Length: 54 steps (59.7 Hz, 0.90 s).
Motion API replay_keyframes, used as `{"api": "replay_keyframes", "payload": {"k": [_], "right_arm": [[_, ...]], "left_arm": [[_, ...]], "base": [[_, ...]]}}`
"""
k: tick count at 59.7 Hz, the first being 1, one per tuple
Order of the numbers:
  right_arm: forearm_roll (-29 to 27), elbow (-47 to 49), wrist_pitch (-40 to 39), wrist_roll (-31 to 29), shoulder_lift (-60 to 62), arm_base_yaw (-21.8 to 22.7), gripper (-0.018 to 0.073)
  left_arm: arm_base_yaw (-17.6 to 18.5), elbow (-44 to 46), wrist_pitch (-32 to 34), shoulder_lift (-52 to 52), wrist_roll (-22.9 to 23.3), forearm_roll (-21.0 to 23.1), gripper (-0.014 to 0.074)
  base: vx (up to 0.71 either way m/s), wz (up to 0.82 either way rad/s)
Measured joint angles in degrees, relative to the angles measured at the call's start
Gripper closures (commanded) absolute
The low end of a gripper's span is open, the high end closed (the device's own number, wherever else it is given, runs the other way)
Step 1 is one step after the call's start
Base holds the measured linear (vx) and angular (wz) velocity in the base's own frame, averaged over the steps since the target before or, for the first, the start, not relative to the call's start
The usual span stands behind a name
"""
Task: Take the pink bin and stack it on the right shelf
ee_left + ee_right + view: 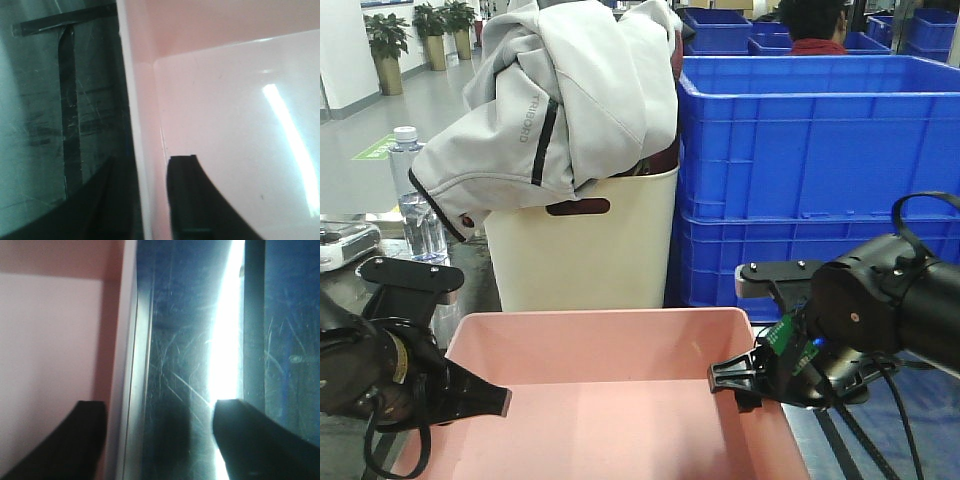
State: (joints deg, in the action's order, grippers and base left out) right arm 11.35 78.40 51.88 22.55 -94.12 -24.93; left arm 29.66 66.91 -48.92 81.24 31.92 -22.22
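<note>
A stack of blue crates [820,170] fills the right half of the background in the front view. In front of it the pink bin [620,400] takes up the foreground. It sits flat on the scratched steel shelf deck [35,125], which is marked with black tape lines [70,125], and its far wall faces the crates. Behind the bin's far-left corner stands a tall cream bin [580,250], just beside the crates, with a grey jacket [560,100] heaped over its top and hanging down its left side. The two black arms reach in from either side. The left claw [150,165] is clenched on the bin's left wall, with one finger [190,200] inside against the pink wall and the other close up under the rim outside. The right claw [160,407] is released and straddles the right rim. Its inner finger [75,440] is over the bin floor, and its outer finger [250,440] is well apart, above the bare reflective deck. At the far left, behind the left arm, a clear water bottle [415,200] stands upright.
</note>
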Motion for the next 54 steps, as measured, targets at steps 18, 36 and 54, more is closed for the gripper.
{"api": "replay_keyframes", "payload": {"k": [18, 36, 54], "right_arm": [[-5.9, -0.9, 0.9, -12.3, 14.2, 0.0, -0.0007], [-13.3, -20.6, -0.3, -29.3, 36.2, 0.0, 0.008], [-13.4, -38.7, -4.3, -30.3, 55.2, 0.0, 0.0372]], "left_arm": [[0.0, 0.0, -1.1, -13.3, -17.9, 9.9, 0.0016], [0.0, -8.9, -4.1, -33.7, -43.2, 32.2, 0.009], [0.0, -29.2, 5.3, -52.7, -47.5, 38.5, 0.0325]], "base": [[0.0, 0.0], [0.0, 0.0], [0.0, 0.0]]}}
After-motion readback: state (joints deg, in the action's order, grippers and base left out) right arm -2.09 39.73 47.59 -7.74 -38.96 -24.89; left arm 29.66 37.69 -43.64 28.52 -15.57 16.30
